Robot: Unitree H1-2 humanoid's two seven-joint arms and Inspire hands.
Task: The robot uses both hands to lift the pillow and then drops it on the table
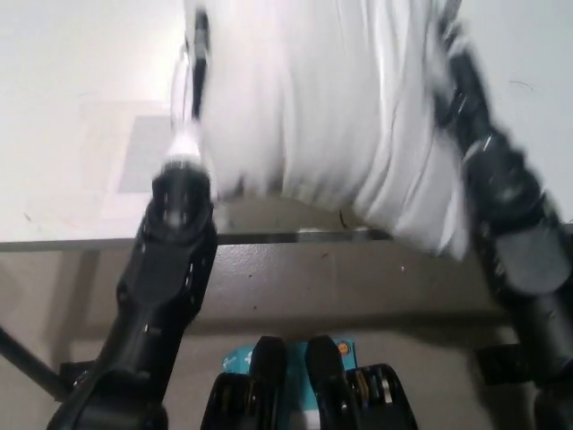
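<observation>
Pillow [331,116] fills the upper middle, squeezed between left hand [190,98] and right hand [466,90], clear of the counter [63,116] for dropping.

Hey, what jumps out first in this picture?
A big white pillow fills the top middle, blurred, squeezed between both arms above the table. The left robot hand presses its left side and the black right robot hand its right.
</observation>
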